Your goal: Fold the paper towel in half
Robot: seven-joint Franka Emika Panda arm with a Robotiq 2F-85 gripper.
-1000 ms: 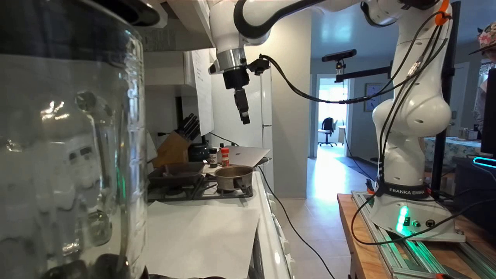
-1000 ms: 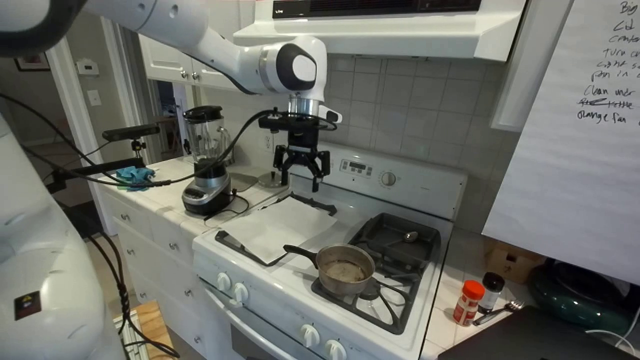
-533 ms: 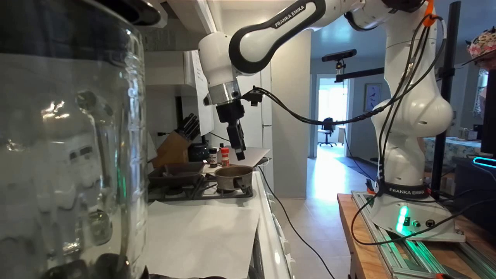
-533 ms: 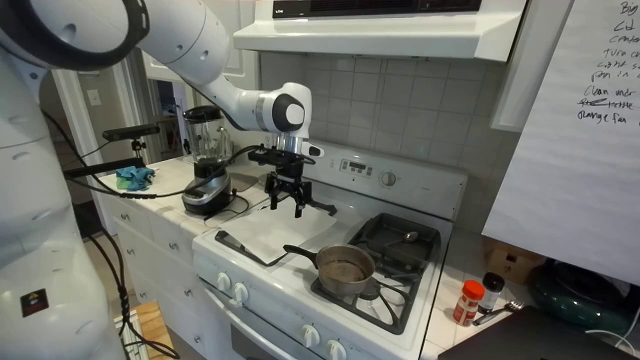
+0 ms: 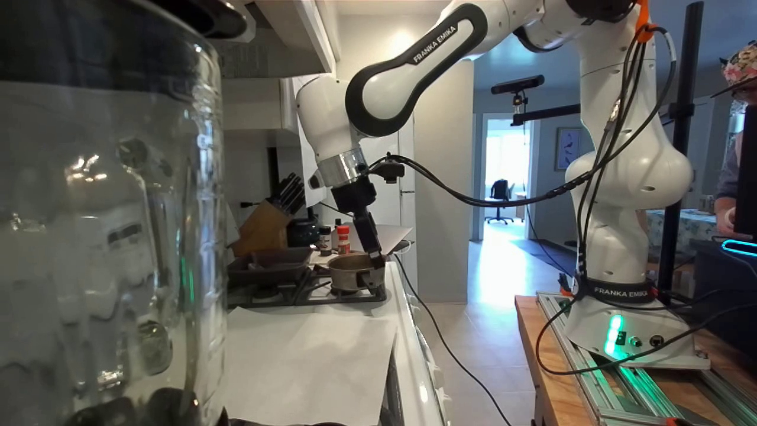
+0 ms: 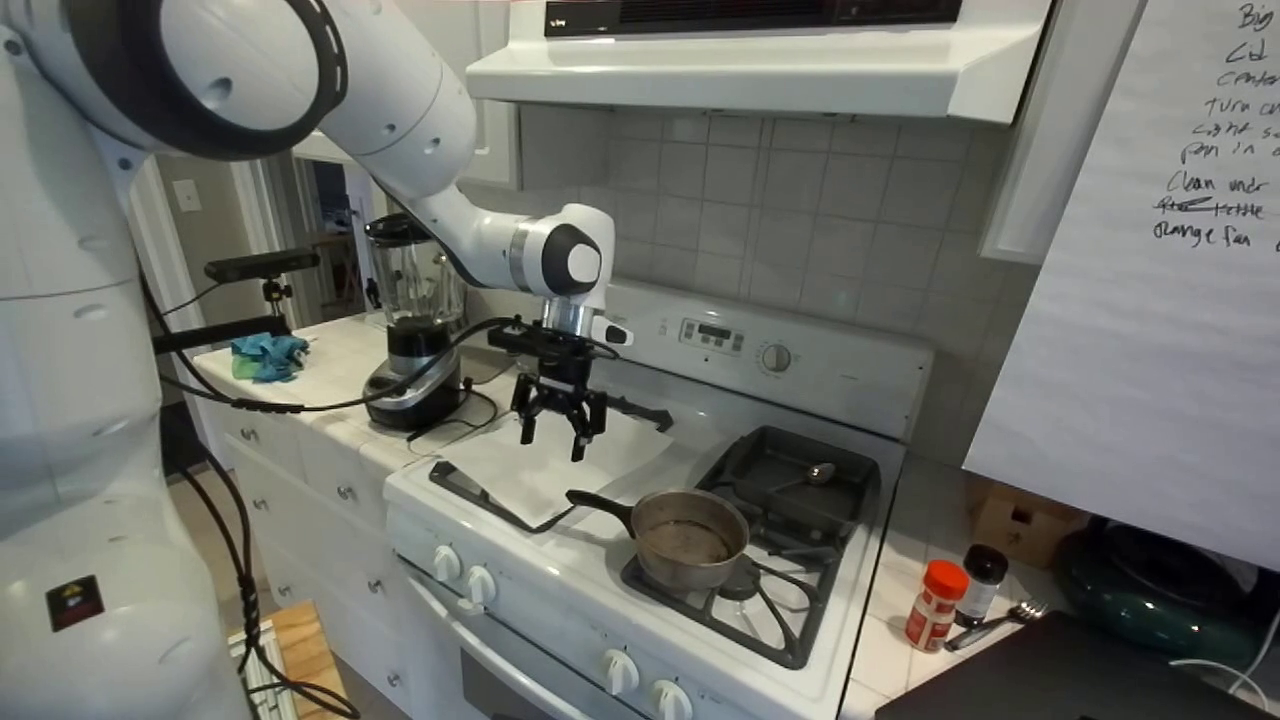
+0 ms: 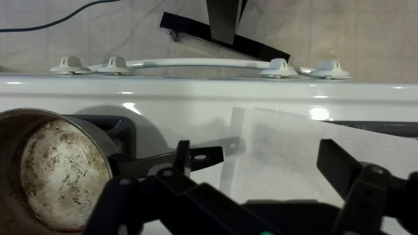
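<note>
The paper towel is a thin white sheet lying spread flat over a burner grate on the stove. It shows in both exterior views (image 5: 307,361) (image 6: 530,492) and in the wrist view (image 7: 287,169). My gripper hangs above the sheet, pointing down and slightly tilted, in both exterior views (image 5: 377,260) (image 6: 553,447). In the wrist view my gripper (image 7: 256,156) has its fingers wide apart with nothing between them. The sheet's edge near the pot runs below and between the fingers. The fingers look apart from the sheet.
A pot stands beside the sheet (image 6: 690,545) (image 7: 62,173); its handle (image 7: 209,156) reaches under one finger in the wrist view. A dark pan (image 6: 790,475) with a spoon sits behind the pot. A blender (image 6: 410,330) stands on the counter. Stove knobs (image 7: 277,68) line the front edge.
My gripper has come down from well above the stove to a lower place over the sheet, moving toward the blender side. It stays open. The paper towel has not moved.
</note>
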